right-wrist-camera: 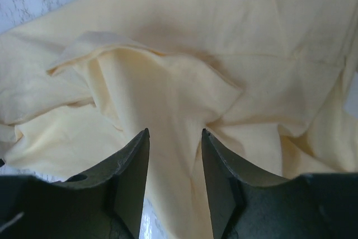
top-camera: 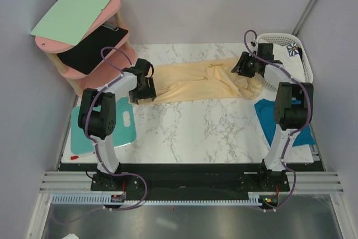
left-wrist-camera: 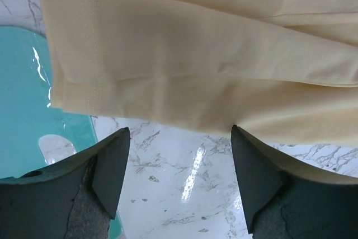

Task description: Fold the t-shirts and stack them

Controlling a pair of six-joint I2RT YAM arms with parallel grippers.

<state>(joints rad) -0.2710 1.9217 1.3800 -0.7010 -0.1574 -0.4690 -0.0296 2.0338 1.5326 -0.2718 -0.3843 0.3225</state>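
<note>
Pale yellow t-shirt (top-camera: 190, 85) stretched left-to-right across the far half of the desk (top-camera: 196, 130); left jaws spread just short of its hem; right jaws parted above its crumpled right end, gripping nothing.

Nearer than the yellow shirt (top-camera: 196, 85), the counter (top-camera: 196, 132) lies bare from the left arm (top-camera: 100, 116) to the right arm (top-camera: 291, 107), a broad lane for fingers. Left of the shirt a pink shelf rack (top-camera: 114, 66) blocks the far corner, and a turquoise board (top-camera: 126, 132) covers the counter just nearer than the shirt's left end. Right of the shirt stands a white basket (top-camera: 279, 38), and a teal shirt (top-camera: 267, 117) lies to its near right. Beyond the shirt only a thin marble strip shows.
</note>
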